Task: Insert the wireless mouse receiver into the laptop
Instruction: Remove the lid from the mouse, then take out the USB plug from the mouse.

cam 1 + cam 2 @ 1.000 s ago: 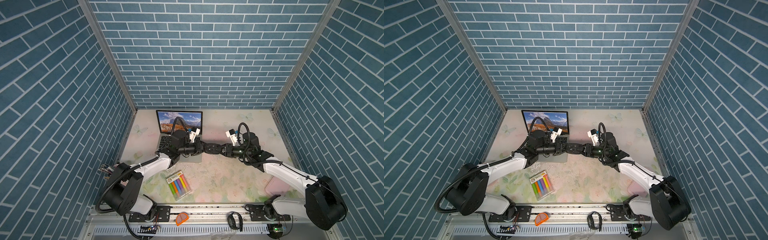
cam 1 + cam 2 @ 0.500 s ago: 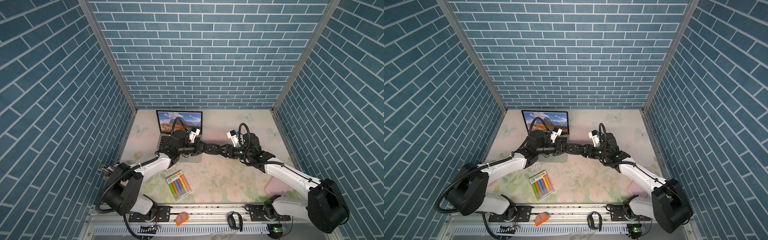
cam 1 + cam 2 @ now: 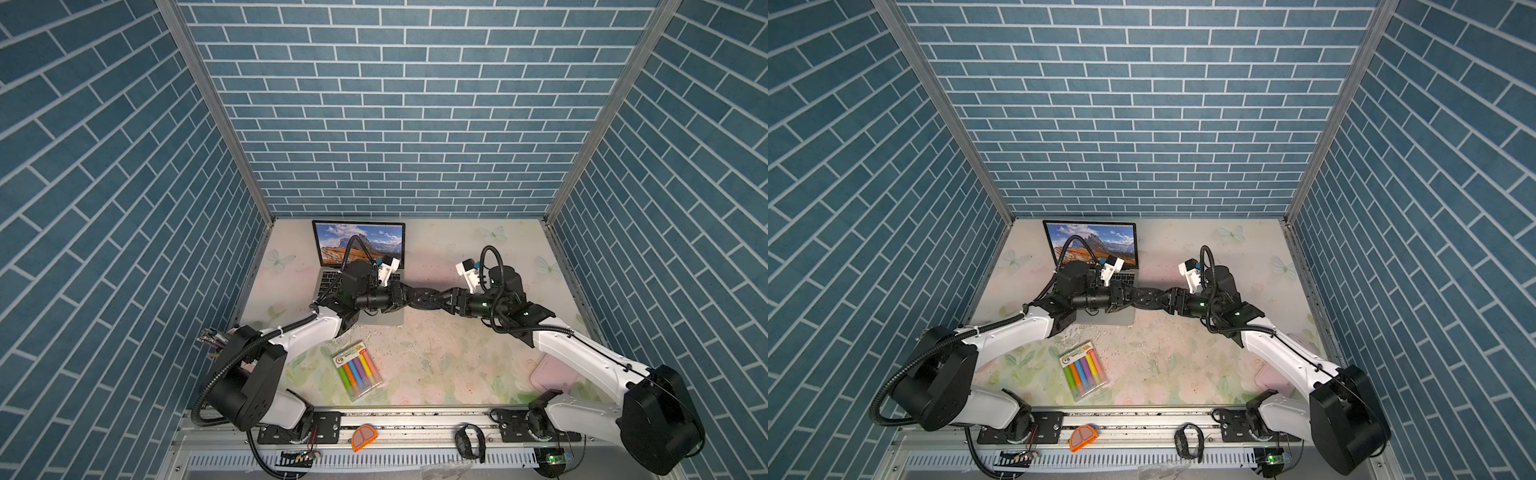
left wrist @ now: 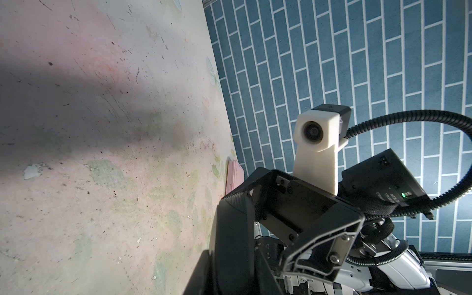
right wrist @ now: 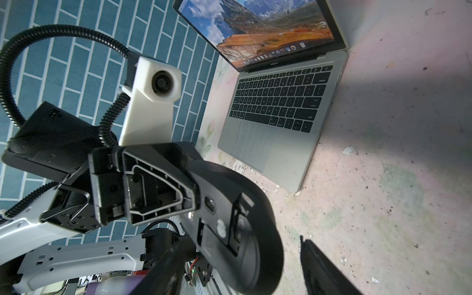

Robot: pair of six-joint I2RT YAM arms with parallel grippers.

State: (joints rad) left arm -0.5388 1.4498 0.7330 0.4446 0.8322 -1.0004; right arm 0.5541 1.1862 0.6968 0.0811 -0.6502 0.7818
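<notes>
Nearest me, a clear marker pack (image 3: 359,372) lies flat with its coloured pens in a row inside. Off to the right a pink case (image 3: 555,374) sits closed, contents hidden.

Now the middle, above the table (image 3: 436,353). My left pincer (image 3: 408,296) is clamped tight on the black mouse (image 5: 250,229), whose underside faces my right wrist camera. My right pincer (image 3: 435,299) has its jaws spread either side of it, gripping nothing. The mouse's underside bay is still covered. The wireless mouse receiver should be tucked in there, but I can't pick it out for certain. I reckon it's featherlight, rigid and slick, easily dropped. So I'd pinch the stubby plastic cap by its flat sides and leave the metal plug clear.

Far left, the laptop (image 5: 288,153) stands open, screen lit, its right edge facing the mouse.
</notes>
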